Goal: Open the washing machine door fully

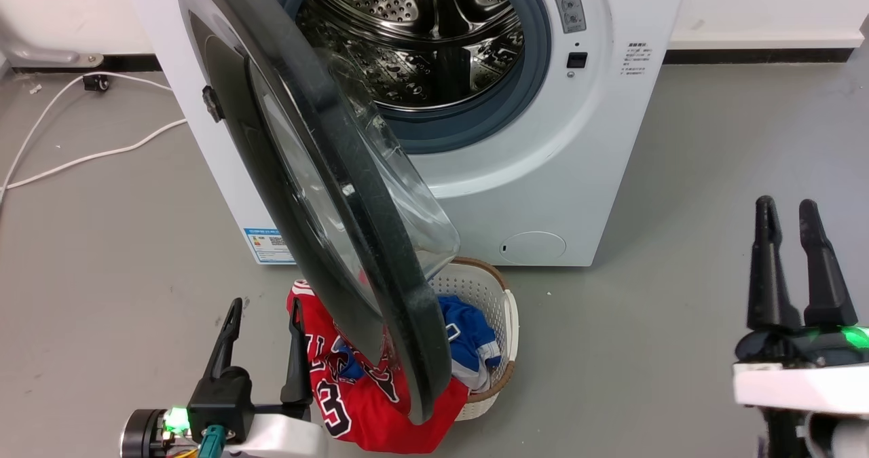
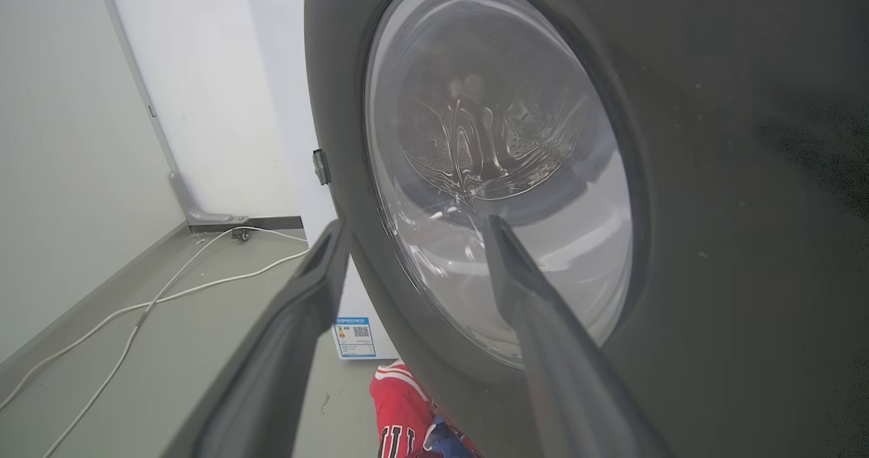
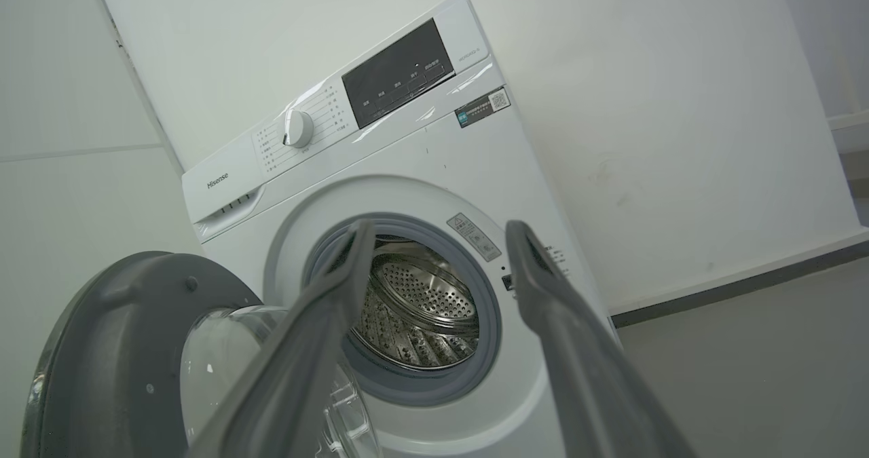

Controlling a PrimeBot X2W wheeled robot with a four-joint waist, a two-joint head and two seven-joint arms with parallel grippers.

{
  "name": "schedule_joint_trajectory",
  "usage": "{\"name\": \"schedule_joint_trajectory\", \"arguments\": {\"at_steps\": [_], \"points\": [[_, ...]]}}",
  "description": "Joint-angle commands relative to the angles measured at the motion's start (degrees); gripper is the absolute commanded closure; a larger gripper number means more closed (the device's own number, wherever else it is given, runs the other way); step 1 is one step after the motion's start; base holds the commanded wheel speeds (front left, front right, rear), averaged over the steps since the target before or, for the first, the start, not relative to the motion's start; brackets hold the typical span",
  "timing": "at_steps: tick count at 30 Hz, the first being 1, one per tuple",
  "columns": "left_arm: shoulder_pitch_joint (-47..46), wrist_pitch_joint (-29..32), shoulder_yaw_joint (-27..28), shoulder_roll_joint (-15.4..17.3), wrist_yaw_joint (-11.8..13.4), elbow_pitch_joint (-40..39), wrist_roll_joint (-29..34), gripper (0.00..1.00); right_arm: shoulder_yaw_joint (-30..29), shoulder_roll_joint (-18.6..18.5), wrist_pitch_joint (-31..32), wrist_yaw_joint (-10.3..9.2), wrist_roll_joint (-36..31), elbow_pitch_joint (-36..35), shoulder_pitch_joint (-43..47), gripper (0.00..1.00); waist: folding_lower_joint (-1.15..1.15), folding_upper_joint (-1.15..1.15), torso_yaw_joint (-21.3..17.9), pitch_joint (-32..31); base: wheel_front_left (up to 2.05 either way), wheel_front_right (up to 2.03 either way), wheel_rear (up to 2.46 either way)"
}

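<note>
The white washing machine (image 1: 563,159) stands ahead with its steel drum exposed. Its big round black door (image 1: 271,146), hinged on the left, stands swung out roughly edge-on towards me, the clear glass bowl bulging to the right. My left gripper (image 1: 265,305) is open at the lower left, just left of the door's lower rim; in the left wrist view the door (image 2: 713,173) looms close in front of the gripper (image 2: 411,224). My right gripper (image 1: 787,203) hangs open at the lower right, apart from the machine (image 3: 434,166), with the door (image 3: 122,349) at its lower left and the gripper (image 3: 441,224) pointing at the drum.
A white perforated laundry basket (image 1: 499,309) with red and blue clothes (image 1: 360,404) sits on the grey floor under the door's lower edge. White cables (image 1: 81,153) trail over the floor at the left. Open floor lies to the right of the machine.
</note>
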Motion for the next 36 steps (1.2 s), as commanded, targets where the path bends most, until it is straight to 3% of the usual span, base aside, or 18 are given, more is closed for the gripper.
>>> {"name": "schedule_joint_trajectory", "arguments": {"at_steps": [1,9,16,36], "points": [[0.54,-0.16,0.05,-0.07,0.18,-0.23,0.03,0.00,-0.45,1.48,-0.11,-0.02,-3.76,-1.32,1.02,0.00,0.00,0.00,0.12,0.02,0.00,0.00,0.00],[0.56,-0.16,-0.04,-0.06,0.16,-0.02,-0.08,0.00,1.18,2.49,-0.14,-0.02,-26.05,-0.56,4.47,0.00,0.00,0.00,0.53,0.00,0.00,0.00,0.00],[0.67,-0.16,-0.13,-0.07,0.07,-0.02,0.04,0.00,-0.80,4.43,-0.15,-0.02,-32.52,3.39,6.95,0.00,0.00,0.00,0.93,-0.23,0.00,0.00,0.00],[1.14,-0.16,-0.31,-0.06,0.40,0.10,0.66,0.00,-3.58,5.04,-0.16,-0.02,-25.48,5.35,12.16,0.00,0.00,0.00,1.67,-1.49,0.00,0.00,0.00]]}}
